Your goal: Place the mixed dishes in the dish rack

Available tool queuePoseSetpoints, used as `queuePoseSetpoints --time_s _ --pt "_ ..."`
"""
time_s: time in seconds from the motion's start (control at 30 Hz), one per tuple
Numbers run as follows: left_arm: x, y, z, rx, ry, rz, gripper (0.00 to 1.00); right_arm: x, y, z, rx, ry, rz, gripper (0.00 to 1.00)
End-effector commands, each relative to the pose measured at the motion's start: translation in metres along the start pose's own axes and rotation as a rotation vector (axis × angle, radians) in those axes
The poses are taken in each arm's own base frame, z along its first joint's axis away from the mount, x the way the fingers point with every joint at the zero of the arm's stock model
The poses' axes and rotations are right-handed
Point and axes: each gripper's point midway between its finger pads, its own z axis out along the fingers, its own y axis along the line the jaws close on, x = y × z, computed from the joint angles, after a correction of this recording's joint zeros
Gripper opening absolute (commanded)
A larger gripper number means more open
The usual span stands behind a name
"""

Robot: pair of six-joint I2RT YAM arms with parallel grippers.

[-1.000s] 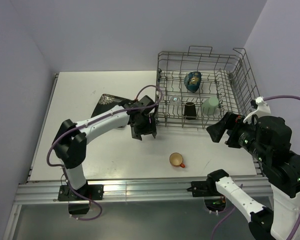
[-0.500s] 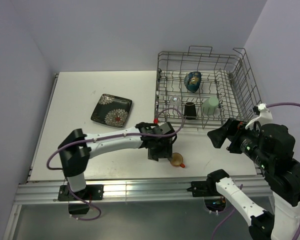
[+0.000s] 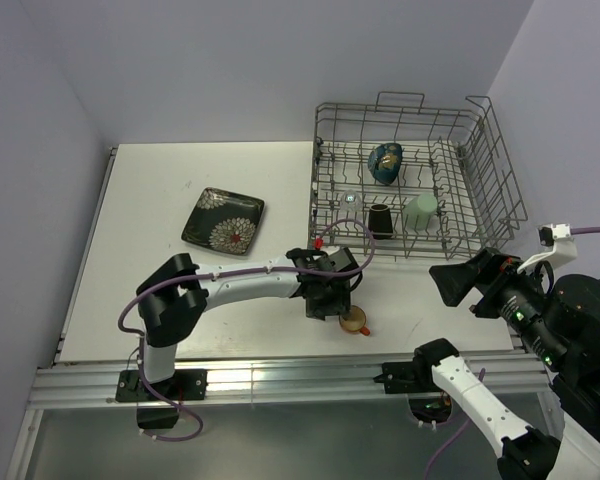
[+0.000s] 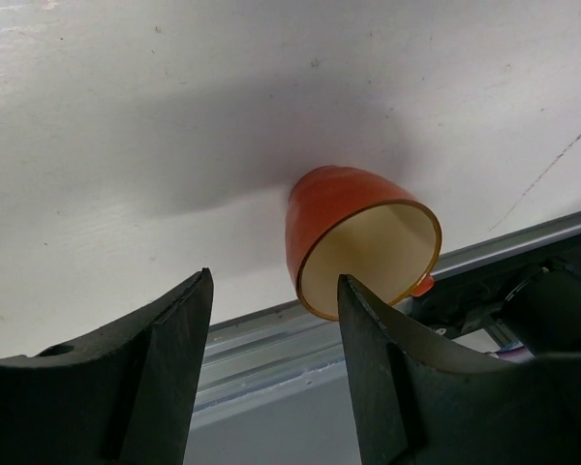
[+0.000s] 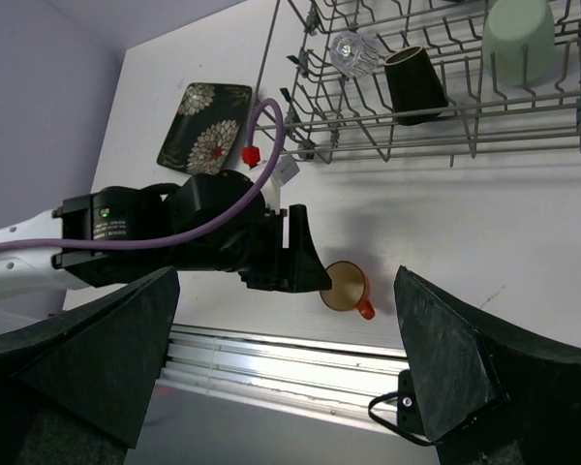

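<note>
The small orange mug (image 3: 355, 321) stands upright near the table's front edge, its tan mouth (image 4: 366, 254) facing my left wrist camera. My left gripper (image 3: 332, 305) hangs open just left of it. Its right fingertip (image 4: 353, 295) overlaps the mug's rim, and part of the rim sits between the jaws. My right gripper (image 3: 458, 281) is wide open and empty, raised above the table's right front. The dish rack (image 3: 400, 105) holds the blue bowl (image 3: 385, 162), the green cup (image 3: 421, 211), the black mug (image 3: 380, 220) and the clear glass (image 3: 351, 198). The flowered square plate (image 3: 224, 221) lies flat on the table.
The rack's front wall (image 5: 445, 145) stands some way behind the orange mug (image 5: 346, 288). An aluminium rail (image 3: 280, 375) runs along the table's near edge, close under the mug. The left arm's purple cable (image 5: 261, 165) loops up near the rack's corner.
My left arm has swung from the rack's front left corner down to the orange mug, with its jaws narrowing somewhat. My right arm has moved slightly to the right and a little higher.
</note>
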Motion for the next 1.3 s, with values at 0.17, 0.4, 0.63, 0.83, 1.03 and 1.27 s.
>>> queuePoseSetpoints --time_s 0.17,0.4,0.63,0.83,1.03,1.27 --pt "0.006 -0.004 0.019 -0.016 0.040 0.007 0.60 0.013 -0.006 -0.007 0.024 0.053 0.018 1.00" --pt "0.015 -0.005 0.028 0.011 0.088 0.050 0.04 0.029 0.005 0.014 -0.037 0.135 0.027 1.00" --pt "-0.011 -0.037 -0.052 0.245 -0.006 0.126 0.00 0.061 0.019 0.042 -0.098 0.358 0.011 1.00" --pt "-0.065 -0.055 -0.174 0.642 -0.255 0.128 0.00 0.099 0.063 0.060 -0.349 0.601 0.153 1.00" --pt "-0.111 -0.049 -0.269 0.845 -0.601 0.151 0.00 0.101 0.099 0.070 -0.565 0.727 0.306 0.99" --pt "-0.116 -0.053 -0.302 0.951 -0.731 0.186 0.00 0.054 0.146 0.068 -0.870 0.685 0.605 0.91"
